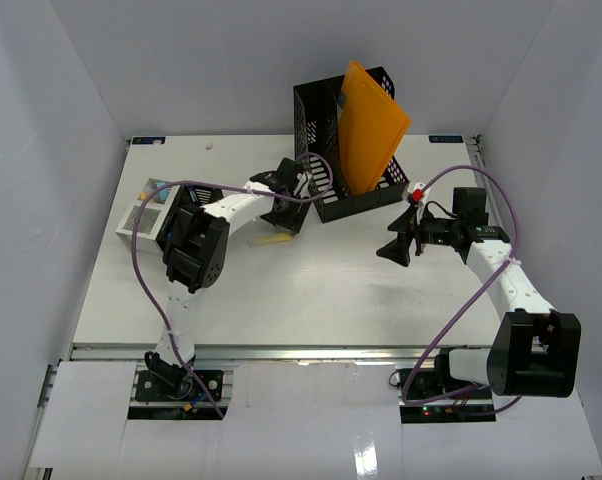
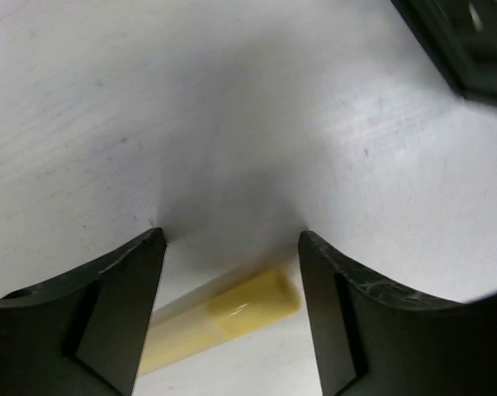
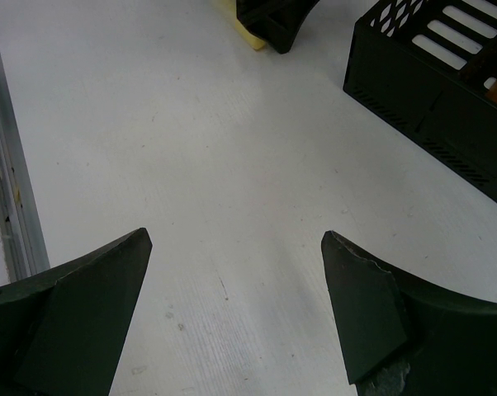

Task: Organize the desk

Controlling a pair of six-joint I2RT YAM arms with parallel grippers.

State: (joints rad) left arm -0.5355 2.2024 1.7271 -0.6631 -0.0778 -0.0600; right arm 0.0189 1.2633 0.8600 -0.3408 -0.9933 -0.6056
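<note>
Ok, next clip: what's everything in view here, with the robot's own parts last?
desk: one, white, fills the work area
file holder: one, black mesh, back centre of the desk
folder: one, orange, standing tilted in the file holder
organizer box: one, white, left side of the desk
stick: one, pale yellow, flat on the desk in front of the file holder
left gripper: one, black, open, its fingers either side of the stick
right gripper: one, black, open, empty, over bare desk right of the file holder
</note>
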